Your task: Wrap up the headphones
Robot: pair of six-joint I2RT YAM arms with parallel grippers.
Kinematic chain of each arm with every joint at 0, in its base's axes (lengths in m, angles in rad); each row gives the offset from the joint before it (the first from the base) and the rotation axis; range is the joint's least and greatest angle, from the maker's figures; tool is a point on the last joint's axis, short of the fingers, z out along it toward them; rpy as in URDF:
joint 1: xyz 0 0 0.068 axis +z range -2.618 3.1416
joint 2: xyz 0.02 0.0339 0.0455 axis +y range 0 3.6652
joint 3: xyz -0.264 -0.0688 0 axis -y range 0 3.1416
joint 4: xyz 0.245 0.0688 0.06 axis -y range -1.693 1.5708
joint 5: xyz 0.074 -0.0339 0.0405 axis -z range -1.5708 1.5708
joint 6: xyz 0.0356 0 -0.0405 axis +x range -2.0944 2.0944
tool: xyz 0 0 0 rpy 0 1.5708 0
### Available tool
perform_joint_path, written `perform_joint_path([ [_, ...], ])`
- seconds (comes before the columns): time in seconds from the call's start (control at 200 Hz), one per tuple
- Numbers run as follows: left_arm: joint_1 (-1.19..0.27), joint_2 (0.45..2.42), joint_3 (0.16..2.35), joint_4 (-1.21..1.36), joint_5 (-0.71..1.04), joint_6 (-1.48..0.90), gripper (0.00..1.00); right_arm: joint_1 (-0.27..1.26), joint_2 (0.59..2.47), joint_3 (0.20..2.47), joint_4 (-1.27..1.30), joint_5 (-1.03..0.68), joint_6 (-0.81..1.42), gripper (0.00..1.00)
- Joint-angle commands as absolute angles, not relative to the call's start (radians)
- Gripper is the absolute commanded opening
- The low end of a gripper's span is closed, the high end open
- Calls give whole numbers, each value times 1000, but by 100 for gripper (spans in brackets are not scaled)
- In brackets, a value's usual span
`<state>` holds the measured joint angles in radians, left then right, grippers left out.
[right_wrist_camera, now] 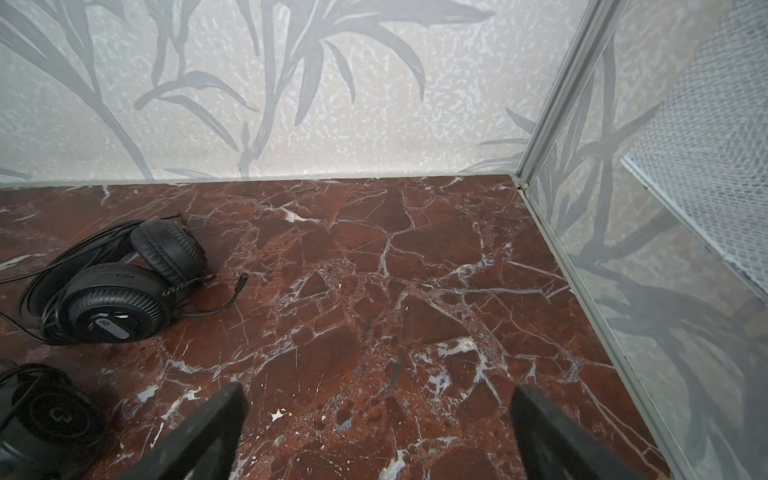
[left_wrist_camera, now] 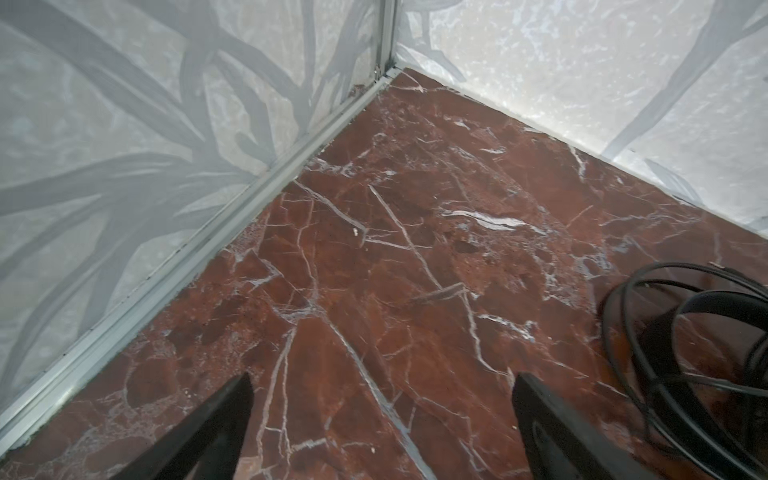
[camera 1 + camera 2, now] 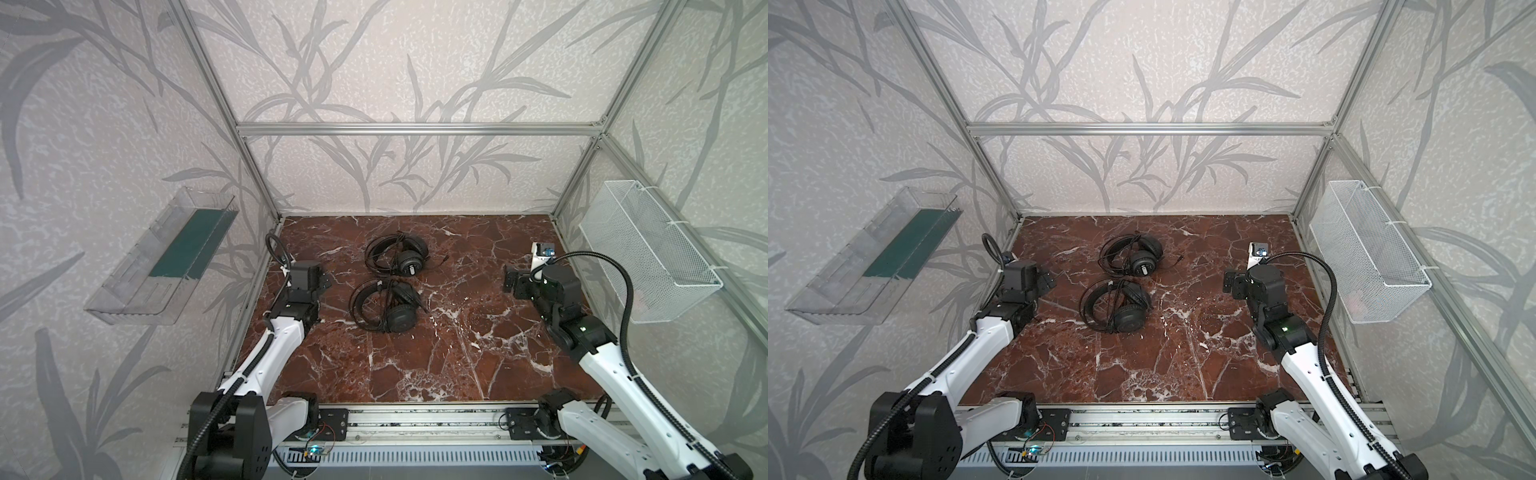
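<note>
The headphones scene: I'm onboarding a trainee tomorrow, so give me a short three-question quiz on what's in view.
1. True or false: the left gripper is shut on a cable.
2. How many headsets lie on the marble table? A one, B two, C three.
3. Fill in: in both top views, the white mesh basket hangs on the ___ side wall.

Key
1. False: it is open and holds nothing.
2. B: the far headset and the near headset.
3. Right.
</note>
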<state>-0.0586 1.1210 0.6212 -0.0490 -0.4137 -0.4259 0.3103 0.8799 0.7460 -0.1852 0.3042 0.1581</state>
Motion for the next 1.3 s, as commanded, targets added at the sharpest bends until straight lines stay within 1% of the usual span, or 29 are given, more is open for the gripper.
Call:
perform_joint_path([
  [0.0, -52, 1107, 542, 217, -549, -313, 99, 292, 903, 738, -95, 302, 183, 99],
  [0.11, -23, 1157, 521, 270, -604, -343, 99, 279, 920, 715, -76, 314, 175, 99],
  [0.24, -12, 1255, 453, 472, -570, -280, 99, 273, 902, 669, -27, 327, 167, 99],
  [0.35, -7, 1334, 448, 517, -514, -227, 99, 273, 897, 660, -16, 336, 149, 99],
  [0.445, -3, 1393, 423, 665, -471, -162, 99, 273, 894, 654, 0, 348, 140, 99],
  [0.475, 0, 1399, 410, 684, -431, -161, 99, 273, 895, 653, 3, 348, 137, 99],
  [0.53, 5, 1439, 377, 797, -379, -138, 99, 273, 899, 649, 9, 346, 131, 99],
  [0.6, 5, 1478, 399, 784, -264, -92, 99, 273, 904, 636, 31, 348, 125, 99],
  [0.63, 6, 1522, 394, 843, -219, -68, 99, 272, 908, 632, 38, 350, 122, 99],
  [0.655, 6, 1543, 399, 867, -224, -53, 99, 273, 910, 629, 42, 351, 118, 99],
  [0.73, 6, 1527, 411, 814, -217, -66, 99, 273, 925, 617, 78, 358, 97, 99],
  [0.865, 3, 1572, 372, 967, -220, -46, 99, 254, 1030, 578, 216, 401, 57, 99],
  [0.97, -12, 1570, 377, 951, -261, -49, 99, 226, 1127, 589, 246, 390, 87, 99],
  [1.095, -14, 1571, 376, 954, -261, -49, 99, 221, 1222, 602, 277, 382, 33, 99],
  [1.185, -14, 1572, 376, 955, -262, -49, 99, 218, 1277, 560, 358, 389, -47, 99],
  [1.295, -14, 1572, 376, 955, -262, -49, 99, 207, 1307, 509, 451, 363, -60, 99],
])
